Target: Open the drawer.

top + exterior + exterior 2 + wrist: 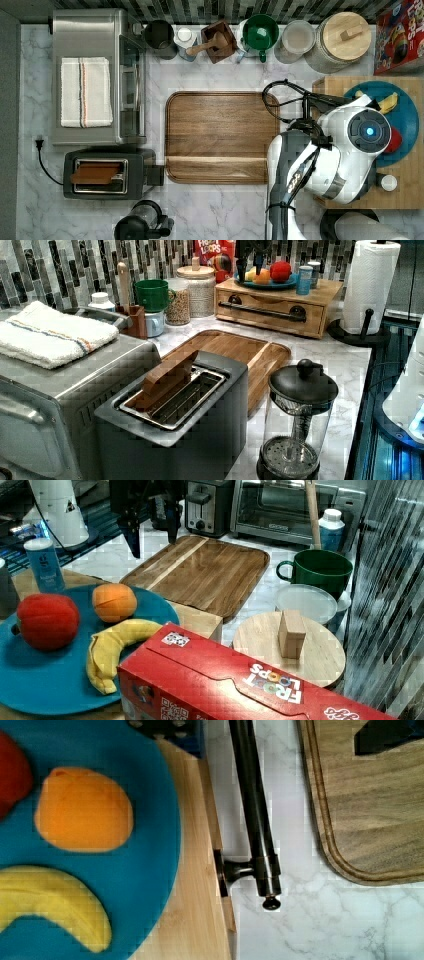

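Hand [152, 532] hangs above table, two dark fingers [134, 540] spread apart, nothing between them, as I see in right view. Drawer [270, 310] sits shut in light-wood cabinet [327, 302] at back of left view, long black bar handle [262, 310] across front. From wrist view I see handle [255, 815] standing off front panel over marble table [320, 920], beside brown tray [370, 805]. Blue plate [155, 865] with fruit rests on cabinet top.

Marble countertop [220, 210], striped tile backsplash [50, 270]

plate [270, 284] on cabinet [327, 302], tray [240, 347] before drawer [267, 315]
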